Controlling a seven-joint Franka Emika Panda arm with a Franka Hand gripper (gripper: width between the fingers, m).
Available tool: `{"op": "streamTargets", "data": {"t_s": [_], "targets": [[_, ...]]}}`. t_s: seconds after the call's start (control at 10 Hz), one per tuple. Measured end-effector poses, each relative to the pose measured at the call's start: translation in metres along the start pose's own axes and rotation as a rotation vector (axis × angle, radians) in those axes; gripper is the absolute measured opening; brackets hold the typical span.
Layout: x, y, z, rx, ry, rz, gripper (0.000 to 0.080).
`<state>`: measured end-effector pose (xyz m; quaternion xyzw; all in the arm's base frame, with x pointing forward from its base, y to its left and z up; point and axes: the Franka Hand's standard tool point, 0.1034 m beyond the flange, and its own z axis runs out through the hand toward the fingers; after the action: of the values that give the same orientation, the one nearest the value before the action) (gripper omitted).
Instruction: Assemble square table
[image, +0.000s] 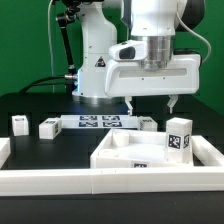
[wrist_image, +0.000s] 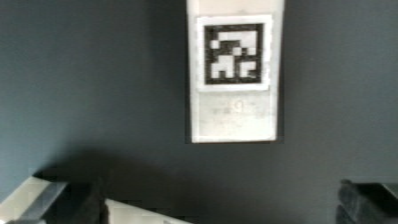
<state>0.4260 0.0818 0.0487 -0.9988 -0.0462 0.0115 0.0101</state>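
Observation:
The square table's white top (image: 118, 152), a slab with a raised rim, lies at the front of the exterior view. One tagged leg (image: 179, 135) stands upright at its right side. Two legs (image: 19, 123) (image: 47, 127) sit at the left, and another leg (image: 148, 123) lies just behind the slab. My gripper (image: 151, 103) hangs open above that leg, holding nothing. In the wrist view a white leg (wrist_image: 235, 110) with a tag lies on the dark table beyond the gripper (wrist_image: 210, 205), apart from both fingers (wrist_image: 43, 200). A white corner (wrist_image: 151, 212), probably the slab's, shows between them.
The marker board (image: 98, 122) lies flat behind the slab, between the left legs and the gripper. A long low white border wall (image: 100, 182) runs along the front and up the left side. The arm's white base (image: 100, 70) stands at the back.

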Motion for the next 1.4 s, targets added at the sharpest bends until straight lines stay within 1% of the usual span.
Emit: {"op": "streamTargets", "data": {"t_s": [0.1, 0.4, 0.5, 0.6, 0.7, 0.8, 0.9, 1.0, 1.1, 1.2, 1.3, 1.4], "targets": [[0.001, 0.002, 0.0, 0.0, 0.005, -0.01, 0.0649], [-0.002, 0.001, 0.001, 0.005, -0.031, -0.009, 0.0649], [-0.008, -0.002, 0.002, 0.014, -0.085, -0.013, 0.0649], [-0.009, -0.009, 0.001, 0.03, -0.165, -0.019, 0.0649], [-0.004, -0.014, 0.0, 0.04, -0.217, -0.023, 0.0649], [-0.005, -0.018, -0.001, 0.053, -0.304, -0.025, 0.0649], [-0.001, -0.018, -0.001, 0.059, -0.364, -0.026, 0.0649], [0.001, -0.015, 0.003, 0.053, -0.401, -0.029, 0.0649], [-0.003, -0.005, 0.007, 0.037, -0.48, -0.038, 0.0649], [-0.001, 0.007, 0.01, 0.003, -0.542, -0.053, 0.0649], [-0.004, 0.012, 0.011, -0.025, -0.594, -0.026, 0.0649], [-0.012, 0.012, 0.013, -0.036, -0.669, 0.007, 0.0649]]}}
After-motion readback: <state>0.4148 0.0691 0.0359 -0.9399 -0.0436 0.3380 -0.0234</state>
